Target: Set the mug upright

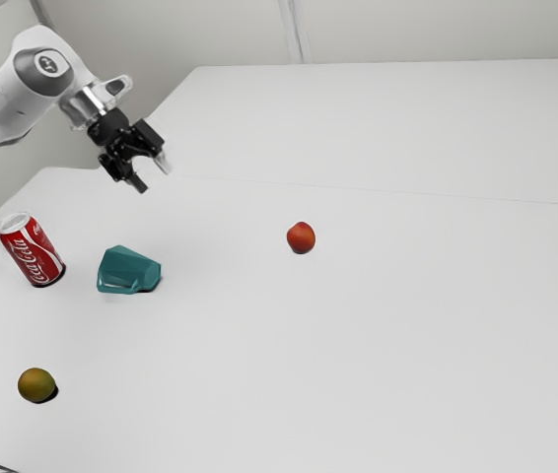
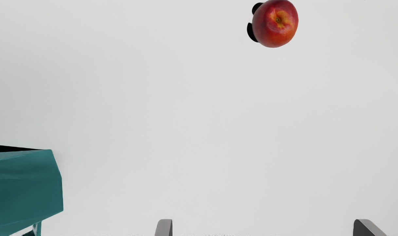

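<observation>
The mug (image 1: pixel 128 270) lay on its side toward the edge of the table (image 1: pixel 407 345) at the exterior view's left, looking hard, light and maybe slippery, so the empty claw (image 1: pixel 153 175), spread wide, would best hug its fat middle.

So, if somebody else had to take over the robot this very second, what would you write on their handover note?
Gripper: open and empty, raised above the table.
Mug: teal, lying on its side on the table, between the red can and the red fruit in the exterior view.
Done: nothing that shows; the mug is neither held nor upright.
Left: get the fingers to the mug, grip it, turn it upright, set it down and let go, probably minding the nearby can.
</observation>
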